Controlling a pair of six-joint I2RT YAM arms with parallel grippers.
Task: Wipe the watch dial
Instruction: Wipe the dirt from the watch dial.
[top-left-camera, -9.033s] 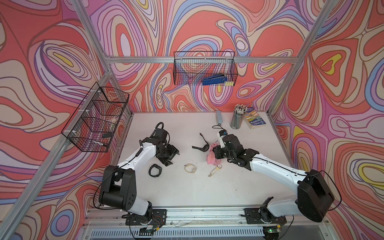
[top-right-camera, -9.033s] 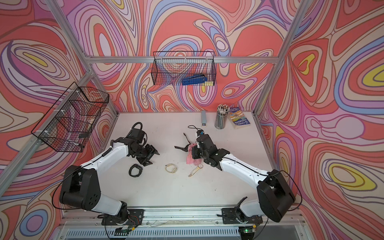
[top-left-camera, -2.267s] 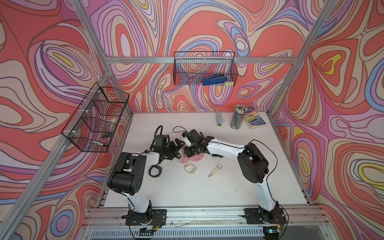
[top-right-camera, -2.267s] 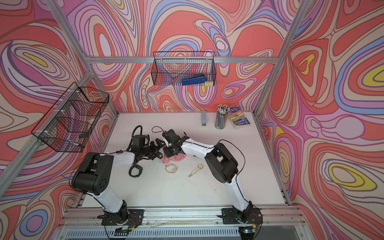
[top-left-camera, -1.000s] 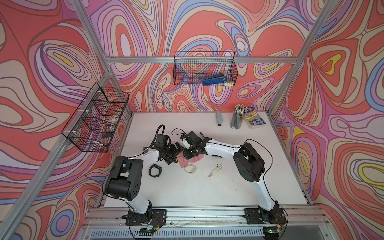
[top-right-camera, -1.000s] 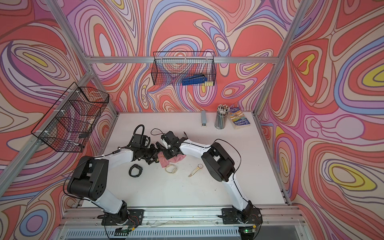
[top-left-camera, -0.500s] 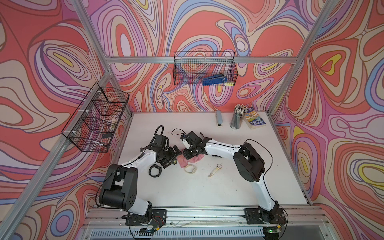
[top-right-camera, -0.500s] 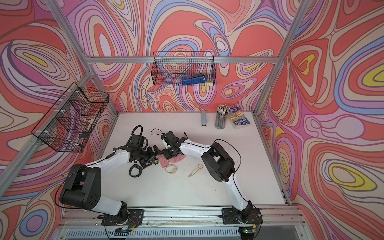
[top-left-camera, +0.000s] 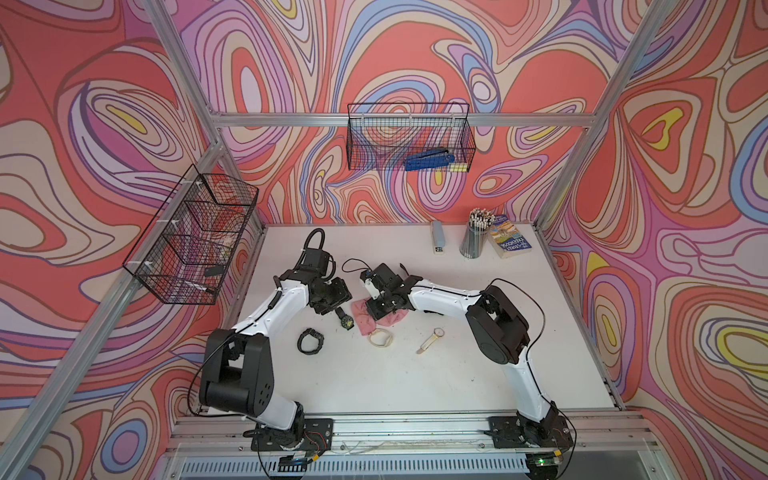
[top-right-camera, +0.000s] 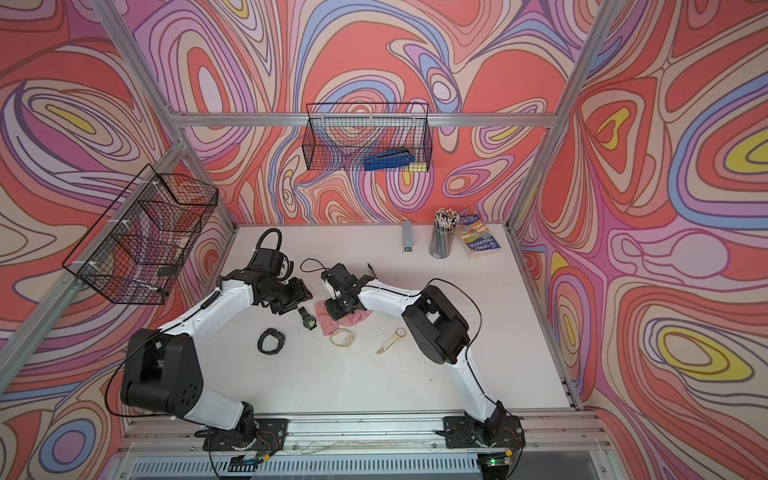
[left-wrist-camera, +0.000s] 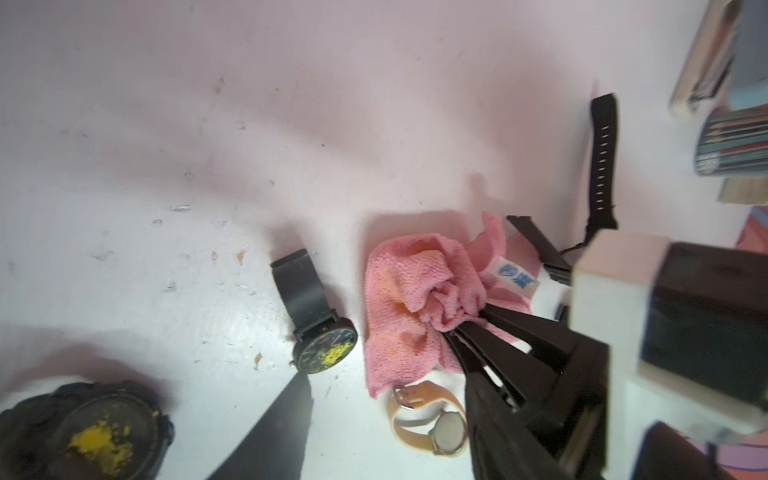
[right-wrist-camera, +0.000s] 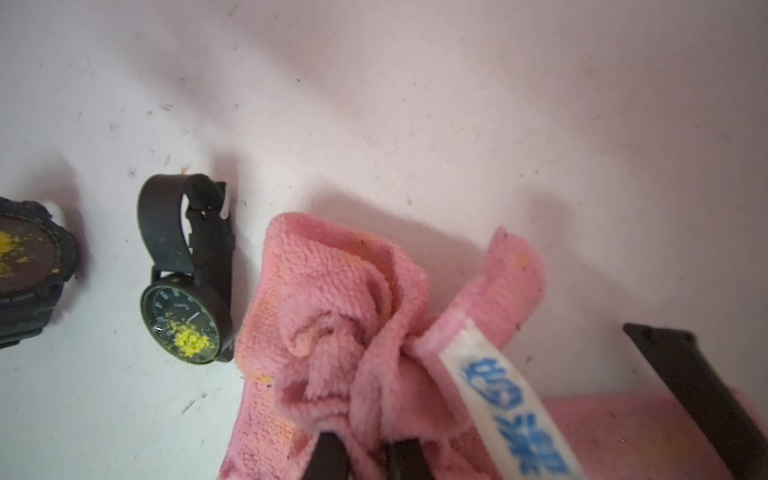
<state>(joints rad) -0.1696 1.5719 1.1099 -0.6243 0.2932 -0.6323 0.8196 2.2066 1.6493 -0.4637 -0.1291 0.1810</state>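
Tabletop (right-wrist-camera: 457, 124) holds watch (right-wrist-camera: 183, 320) beside cloth (right-wrist-camera: 332, 299) pinched by right fingers (right-wrist-camera: 328, 457).

Nubbly terry cloth (right-wrist-camera: 332, 291), glossy watch dial (right-wrist-camera: 180, 326), matt black strap (right-wrist-camera: 166, 224).

We see the right gripper (top-right-camera: 340, 308) down on the pink cloth (top-right-camera: 326, 325), the watch (top-right-camera: 309, 321) lying just beside the cloth, and the left gripper (top-right-camera: 291, 308) near its strap. Towards the front lie a chunky watch (top-right-camera: 271, 340), a beige watch (top-right-camera: 343, 337) and a slim watch (top-right-camera: 392, 338).
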